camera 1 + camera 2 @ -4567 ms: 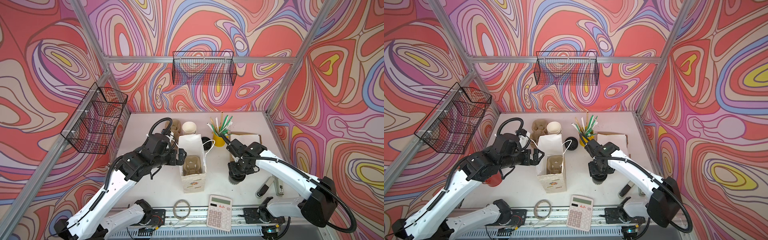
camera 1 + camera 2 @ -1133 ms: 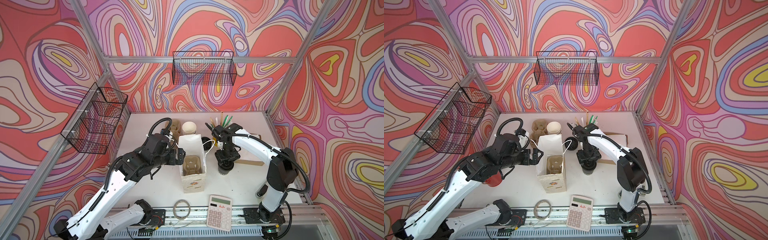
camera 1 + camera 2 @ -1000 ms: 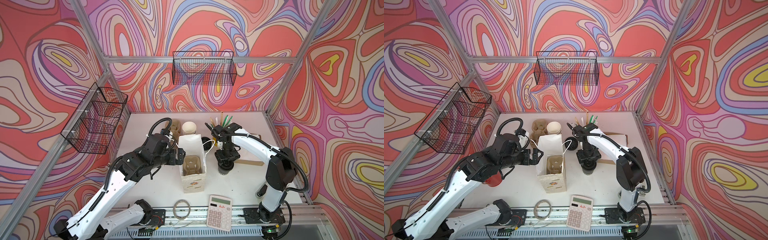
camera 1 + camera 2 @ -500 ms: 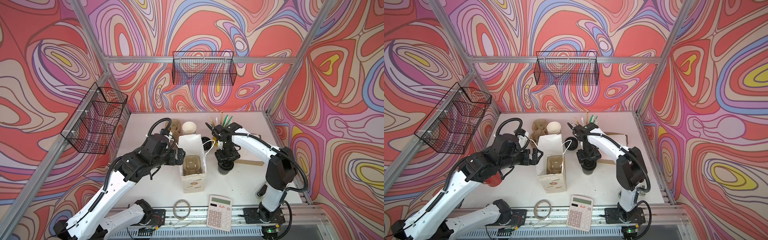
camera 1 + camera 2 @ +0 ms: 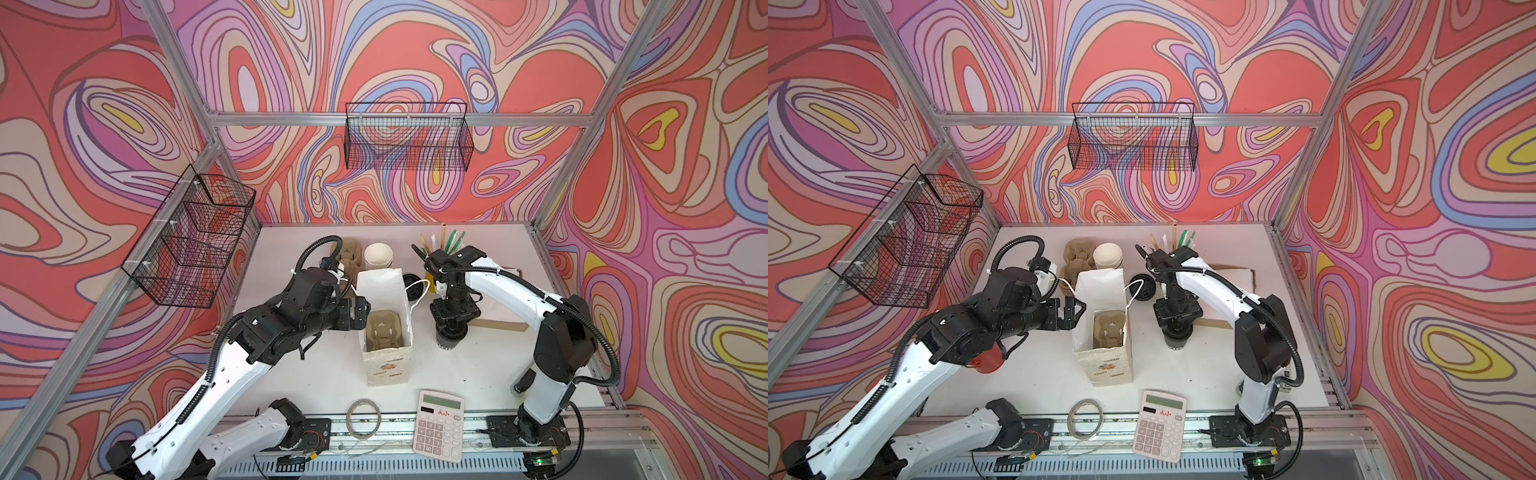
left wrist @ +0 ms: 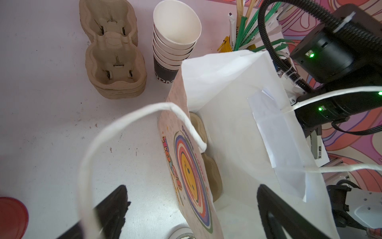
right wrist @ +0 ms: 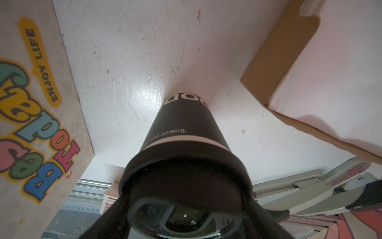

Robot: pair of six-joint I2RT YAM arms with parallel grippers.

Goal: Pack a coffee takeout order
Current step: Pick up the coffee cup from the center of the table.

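Squarely between the right jaws, top of upright black cup (image 7: 182, 124)

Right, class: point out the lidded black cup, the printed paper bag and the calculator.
black cup (image 7: 184, 122): right wrist view, on its side wall.
paper bag (image 5: 388, 365): a top view, on its printed front panel.
calculator (image 5: 438, 434): a top view, on its keypad.

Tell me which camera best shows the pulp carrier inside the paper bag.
Both top views: they look down the open paper bag onto the pulp carrier, showing one cup well. The left wrist view catches only its edge past the bag wall; the right wrist view shows none of it.
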